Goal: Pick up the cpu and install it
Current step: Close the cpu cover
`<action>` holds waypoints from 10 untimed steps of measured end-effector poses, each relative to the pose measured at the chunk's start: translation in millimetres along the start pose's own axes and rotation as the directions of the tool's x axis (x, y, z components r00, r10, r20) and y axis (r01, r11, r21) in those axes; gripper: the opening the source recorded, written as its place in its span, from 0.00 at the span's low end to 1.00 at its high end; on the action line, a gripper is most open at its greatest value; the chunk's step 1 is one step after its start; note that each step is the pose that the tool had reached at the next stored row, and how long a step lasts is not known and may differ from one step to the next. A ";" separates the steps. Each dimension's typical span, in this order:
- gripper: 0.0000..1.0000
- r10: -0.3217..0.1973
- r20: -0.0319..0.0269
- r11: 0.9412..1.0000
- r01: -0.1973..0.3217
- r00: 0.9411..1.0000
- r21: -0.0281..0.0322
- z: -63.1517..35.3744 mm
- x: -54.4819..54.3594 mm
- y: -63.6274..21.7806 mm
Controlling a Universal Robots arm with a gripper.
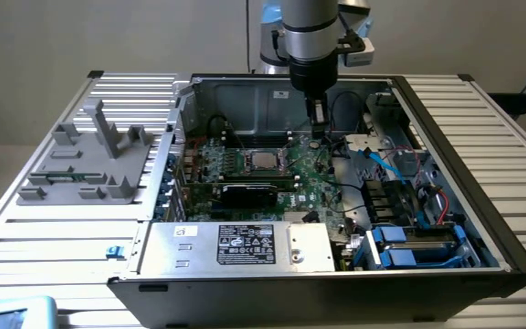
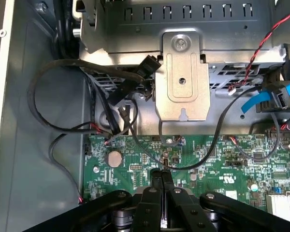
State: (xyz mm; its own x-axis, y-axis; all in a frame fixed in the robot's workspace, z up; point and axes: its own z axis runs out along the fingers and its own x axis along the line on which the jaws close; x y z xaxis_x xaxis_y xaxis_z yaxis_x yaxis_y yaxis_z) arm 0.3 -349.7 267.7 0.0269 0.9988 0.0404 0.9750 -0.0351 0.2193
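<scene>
The cpu (image 1: 263,161), a small square chip with a shiny silver top, lies flat in the dark socket frame on the green motherboard (image 1: 314,179) inside the open computer case (image 1: 509,257). My gripper (image 1: 318,129) hangs from the arm inside the case, toward the exterior view's right of the cpu and farther back, apart from it. In the wrist view the gripper (image 2: 162,178) has its two black fingers pressed together with nothing between them, just above the motherboard (image 2: 208,162).
A silver power supply (image 1: 235,245) fills the case's near side, with a black card (image 1: 254,193) behind it. Blue drive caddies (image 1: 409,248) and loose cables (image 2: 48,101) crowd the right. A metal bracket (image 2: 182,79) rises beyond the fingers. A grey fixture (image 1: 90,161) stands outside, left.
</scene>
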 end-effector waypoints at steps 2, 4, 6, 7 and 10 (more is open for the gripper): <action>0.11 0.001 0.000 1.000 -0.001 1.000 -0.002 2.8 0.1 1.3; 0.11 0.002 0.000 1.000 -0.002 1.000 -0.005 4.6 0.4 3.7; 0.11 0.003 0.000 1.000 -0.003 1.000 -0.013 5.9 0.6 4.9; 0.11 0.003 0.000 1.000 -0.003 1.000 -0.014 6.1 0.5 4.8; 0.11 0.003 0.000 1.000 -0.003 1.000 -0.014 6.1 0.6 4.9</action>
State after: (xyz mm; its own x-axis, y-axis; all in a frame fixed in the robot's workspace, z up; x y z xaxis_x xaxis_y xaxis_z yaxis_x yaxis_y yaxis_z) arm 6.4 -349.1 262.8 0.0299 0.9987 0.0410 0.9717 -0.0386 0.2331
